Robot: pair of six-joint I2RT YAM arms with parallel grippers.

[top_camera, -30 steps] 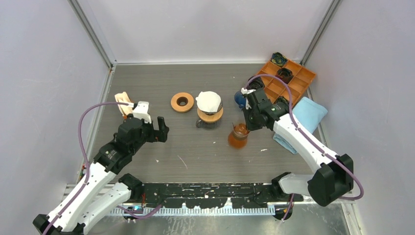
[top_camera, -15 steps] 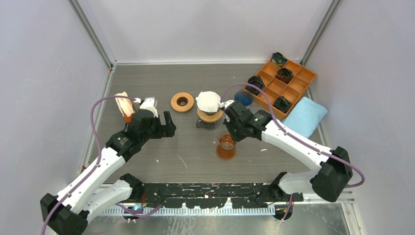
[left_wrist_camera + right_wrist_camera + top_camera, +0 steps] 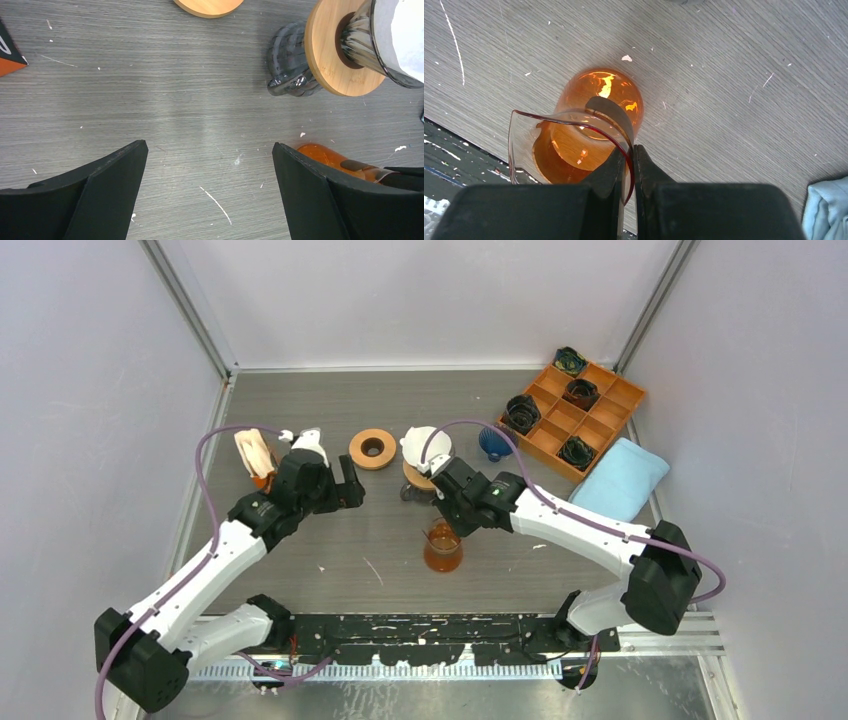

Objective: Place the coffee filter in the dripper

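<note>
Amber in colour, the glass carafe (image 3: 442, 550) is the nearest thing on the grey wood-grain worktop (image 3: 300, 400), near the middle of the front edge. The right end effector (image 3: 446, 526) is closed down narrow on its rim; in the right wrist view the two black fingers (image 3: 611, 170) pinch the thin glass lip between them, one inside the carafe (image 3: 574, 145) and one outside. Whether the base rests on the worktop or hangs just above it cannot be told. To the left and a little farther back, the left end effector (image 3: 346, 486) hovers with its jaws spread wide and nothing between them, bare worktop showing in the gap (image 3: 209, 146). Just beyond the right end effector stands the glass dripper (image 3: 428, 462), seated in a wooden collar (image 3: 325, 50) on a dark glass base (image 3: 290, 70). The white paper coffee filter (image 3: 425, 445) already sits inside the dripper, its edge rising above the rim. Left of the dripper lies a wooden ring (image 3: 372, 448), and farther left, near the wall, a stack of pale filters (image 3: 254, 452) in an orange stand. Right of the dripper sits a small blue cup (image 3: 492, 442). A light blue cloth (image 3: 620, 478) lies at the right side, and behind it an orange compartment tray (image 3: 610, 398) holds dark round pieces (image 3: 522, 412).
</note>
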